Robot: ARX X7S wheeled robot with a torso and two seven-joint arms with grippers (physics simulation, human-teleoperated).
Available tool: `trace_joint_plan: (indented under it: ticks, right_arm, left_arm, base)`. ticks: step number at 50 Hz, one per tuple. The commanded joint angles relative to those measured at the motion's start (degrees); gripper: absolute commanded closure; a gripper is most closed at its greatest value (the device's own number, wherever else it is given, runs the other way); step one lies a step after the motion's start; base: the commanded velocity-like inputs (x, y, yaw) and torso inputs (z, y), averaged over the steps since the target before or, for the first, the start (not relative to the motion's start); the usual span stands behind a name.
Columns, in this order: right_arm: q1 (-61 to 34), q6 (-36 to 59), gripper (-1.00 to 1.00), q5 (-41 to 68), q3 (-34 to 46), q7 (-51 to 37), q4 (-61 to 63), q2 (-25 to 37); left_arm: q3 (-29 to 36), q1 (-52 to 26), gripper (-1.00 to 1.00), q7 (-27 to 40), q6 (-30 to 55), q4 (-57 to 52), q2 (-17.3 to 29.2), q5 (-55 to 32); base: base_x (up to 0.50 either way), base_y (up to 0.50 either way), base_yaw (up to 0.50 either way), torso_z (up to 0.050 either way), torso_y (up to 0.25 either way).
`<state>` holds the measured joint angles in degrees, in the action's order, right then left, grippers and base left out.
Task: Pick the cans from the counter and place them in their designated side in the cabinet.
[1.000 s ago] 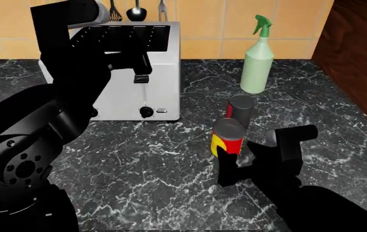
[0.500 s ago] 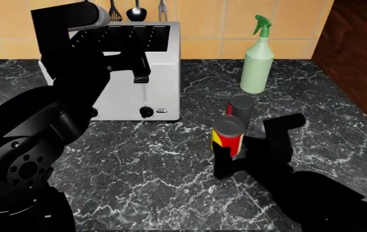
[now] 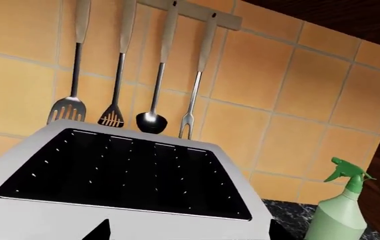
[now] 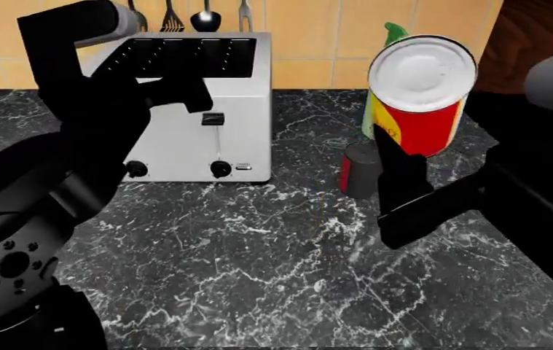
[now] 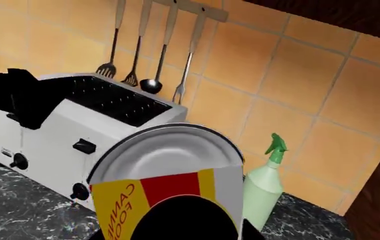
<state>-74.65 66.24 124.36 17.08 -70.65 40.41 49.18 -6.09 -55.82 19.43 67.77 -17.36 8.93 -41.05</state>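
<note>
A boxy silver four-slot toaster [image 4: 203, 109] with black knobs stands against the orange tiled wall [image 3: 290, 100], beneath four metal utensils [image 3: 153, 75] hanging from a rail, with a pale green spray bottle [image 5: 263, 187] standing nearby.

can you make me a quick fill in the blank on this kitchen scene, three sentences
1. The right gripper holds the red-and-yellow can lifted off the ____.
2. The dark can stands on the counter to the right of the ____.
3. The pale green bottle has a ____ trigger head.

Missing words: counter; toaster; green
</note>
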Motion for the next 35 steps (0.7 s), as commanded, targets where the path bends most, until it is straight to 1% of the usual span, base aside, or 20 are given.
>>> trace_joint_plan:
  ticks: [1,5,8,11,12,13,14,18,20,21,22,25,28,29,30,31,32,33,34,35]
  right_arm:
    - [-39.42,5.65,1.0,17.22,18.0,-17.43,-12.63,0.58]
    - [-47.23,11.43,1.0,12.22,19.31,-14.92,-21.61,-3.56]
    - [-51.94,15.05,1.0,9.36,20.73,-13.45,-28.31,-5.28]
    - [-56.26,20.2,1.0,2.63,19.03,-8.66,-36.92,-8.62]
    - [-58.19,22.75,1.0,-2.37,17.65,-5.16,-40.34,-10.72]
    - [-60.2,23.62,1.0,-8.69,17.52,0.43,-42.29,-11.94]
    - [-60.34,23.74,1.0,-17.29,16.46,7.74,-42.45,-13.2]
    - [-60.34,23.75,1.0,-51.66,14.34,41.81,-44.18,-18.23]
    - [-60.34,23.74,1.0,-68.85,13.66,55.56,-46.12,-20.68]
    - [-60.31,22.32,1.0,-77.45,14.69,59.92,-48.62,-21.37]
    - [-60.0,17.54,1.0,-84.19,17.37,62.3,-52.73,-21.04]
    - [-59.93,6.74,1.0,-90.39,21.78,67.26,-63.81,-21.83]
    - [-60.24,2.02,1.0,-97.01,22.5,71.08,-71.99,-23.78]
    - [-60.32,3.22,1.0,-104.81,19.38,75.9,-73.09,-25.55]
    - [-60.33,3.88,1.0,-113.41,15.61,82.6,-74.93,-28.09]
    - [-60.33,2.86,1.0,-122.0,11.55,89.1,-78.06,-31.01]
    - [-60.34,0.38,1.0,-130.6,5.91,95.79,-82.07,-34.31]
    - [-60.34,-2.87,1.0,-139.19,-1.42,101.4,-85.61,-37.43]
    - [-60.34,-5.42,1.0,-147.79,-7.38,104.47,-87.63,-39.48]
    - [-60.34,-7.09,1.0,-156.38,-11.09,105.48,-88.86,-40.6]
  left_arm:
    - [-4.0,0.84,-1.0,0.52,1.81,-4.0,0.27,-4.18]
    - [-4.13,1.4,-1.0,0.55,2.59,-5.64,0.49,-5.37]
    - [-4.62,1.29,-1.0,1.08,3.55,-6.58,0.6,-6.3]
    - [-4.6,0.82,-1.0,1.3,3.81,-6.23,0.45,-6.67]
    - [-4.81,0.55,-1.0,1.35,4.14,-6.03,0.24,-7.13]
    - [-5.01,0.18,-1.0,1.43,4.45,-5.68,0.02,-7.52]
    - [-5.11,-0.57,-1.0,1.57,4.81,-5.07,-0.12,-7.79]
    - [-6.07,-2.84,-1.0,1.16,5.26,-2.42,-0.21,-8.86]
    - [-5.77,-2.74,-1.0,-0.3,4.16,-1.21,0.26,-8.76]
    - [-5.9,-2.76,-1.0,-1.21,3.59,-0.74,0.56,-8.95]
    - [-5.88,-3.19,-1.0,-1.81,3.18,0.11,0.78,-8.92]
    - [-5.1,-5.04,-1.0,-3.47,2.16,1.75,1.05,-8.96]
    - [-3.74,-5.99,-1.0,-4.78,1.0,3.73,0.77,-8.43]
    - [-3.1,-6.43,-1.0,-5.23,0.47,4.63,0.7,-8.01]
    - [-2.43,-6.8,-1.0,-5.69,-0.16,5.55,0.65,-7.5]
    - [-1.82,-7.07,-1.0,-6.18,-0.77,6.38,0.62,-7.05]
    - [-1.15,-7.19,-1.0,-6.67,-1.31,6.85,0.65,-6.65]
    - [-0.68,-7.28,-1.0,-6.96,-1.51,7.04,0.68,-6.51]
    - [-0.41,-7.36,-1.0,-7.23,-1.66,7.28,0.73,-6.47]
    - [-0.33,-7.49,-1.0,-7.43,-1.69,7.49,0.78,-6.57]
  base:
    - [0.0,0.0,0.0,0.0,0.0]
    - [0.0,0.0,0.0,0.0,0.0]
    - [0.0,0.0,0.0,0.0,0.0]
    - [0.0,0.0,0.0,0.0,0.0]
    - [0.0,0.0,0.0,0.0,0.0]
    - [0.0,0.0,0.0,0.0,0.0]
    - [0.0,0.0,0.0,0.0,0.0]
    - [0.0,0.0,0.0,0.0,0.003]
    - [0.0,0.0,0.0,0.0,0.0]
    - [0.0,0.0,0.0,0.0,0.0]
    - [0.0,0.0,0.0,0.0,0.0]
    - [0.0,0.0,0.0,0.0,0.0]
    - [0.0,0.0,0.0,0.0,0.0]
    - [0.0,0.0,0.0,0.0,0.0]
    - [0.0,0.0,0.0,0.0,0.0]
    - [0.0,0.0,0.0,0.0,0.0]
    - [0.0,0.0,0.0,0.0,0.0]
    - [0.0,0.0,0.0,0.0,0.0]
    - [0.0,0.0,0.0,0.0,0.0]
    - [0.0,0.0,0.0,0.0,0.0]
